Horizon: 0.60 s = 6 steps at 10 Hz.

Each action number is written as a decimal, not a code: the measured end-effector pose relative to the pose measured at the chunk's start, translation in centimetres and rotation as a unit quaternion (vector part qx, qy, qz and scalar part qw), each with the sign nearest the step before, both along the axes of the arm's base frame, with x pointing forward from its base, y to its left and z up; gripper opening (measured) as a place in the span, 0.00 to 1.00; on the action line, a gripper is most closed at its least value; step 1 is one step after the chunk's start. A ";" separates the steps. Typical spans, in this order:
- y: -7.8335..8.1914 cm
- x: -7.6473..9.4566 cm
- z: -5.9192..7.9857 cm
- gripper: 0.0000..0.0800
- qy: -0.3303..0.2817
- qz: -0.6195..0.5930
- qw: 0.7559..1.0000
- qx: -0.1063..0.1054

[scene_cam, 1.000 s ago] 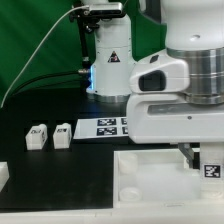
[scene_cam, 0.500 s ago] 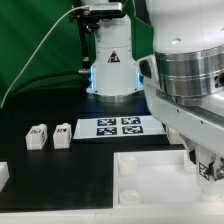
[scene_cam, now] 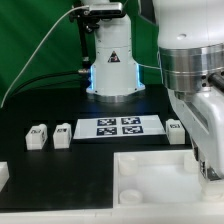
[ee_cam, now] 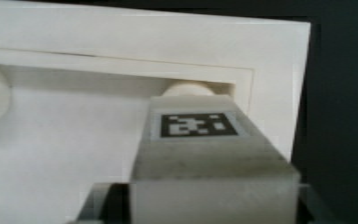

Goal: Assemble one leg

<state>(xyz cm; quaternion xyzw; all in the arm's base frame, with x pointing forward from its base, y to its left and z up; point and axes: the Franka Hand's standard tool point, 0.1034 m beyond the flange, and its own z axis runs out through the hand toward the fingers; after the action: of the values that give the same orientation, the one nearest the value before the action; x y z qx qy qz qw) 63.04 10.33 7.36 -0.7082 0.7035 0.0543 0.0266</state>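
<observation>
In the wrist view my gripper [ee_cam: 202, 205] is shut on a leg [ee_cam: 197, 140], a white block with a black-and-white tag facing the camera. Dark fingers [ee_cam: 115, 200] press its two sides. The leg's rounded tip touches or hangs just over the inner corner of the large white panel [ee_cam: 87, 50]; I cannot tell which. In the exterior view the gripper [scene_cam: 209, 160] is low over the panel's [scene_cam: 150, 178] right side, mostly hidden by the arm. Two more legs [scene_cam: 37, 136] [scene_cam: 62, 133] stand to the left of the marker board, and a third leg [scene_cam: 176, 130] stands to its right.
The marker board [scene_cam: 120, 127] lies on the black table behind the panel. The robot base [scene_cam: 112, 60] stands at the back against a green backdrop. A white part [scene_cam: 3, 175] shows at the exterior view's left edge.
The gripper's hand has turned about its upright axis, uncovering the leg to the right of the marker board. The gripper has stayed low over the panel's right side.
</observation>
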 end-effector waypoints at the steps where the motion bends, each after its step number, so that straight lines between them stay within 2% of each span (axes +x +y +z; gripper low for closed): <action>1: 0.0 0.0 0.0 0.37 -0.002 0.019 1.000 0.001; 3: 0.2 -0.4 -0.2 0.74 -0.001 0.091 0.996 0.004; 4: 0.3 -0.4 -0.2 0.74 -0.008 0.186 0.983 0.000; 5: 0.5 -0.3 -0.1 0.80 -0.017 0.288 0.957 -0.010; 6: 0.6 -0.3 -0.2 0.80 -0.021 0.323 0.946 -0.005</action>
<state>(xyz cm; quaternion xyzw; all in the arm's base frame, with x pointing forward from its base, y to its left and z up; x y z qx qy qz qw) 62.70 10.96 7.21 -0.8985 0.4367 0.0413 0.0186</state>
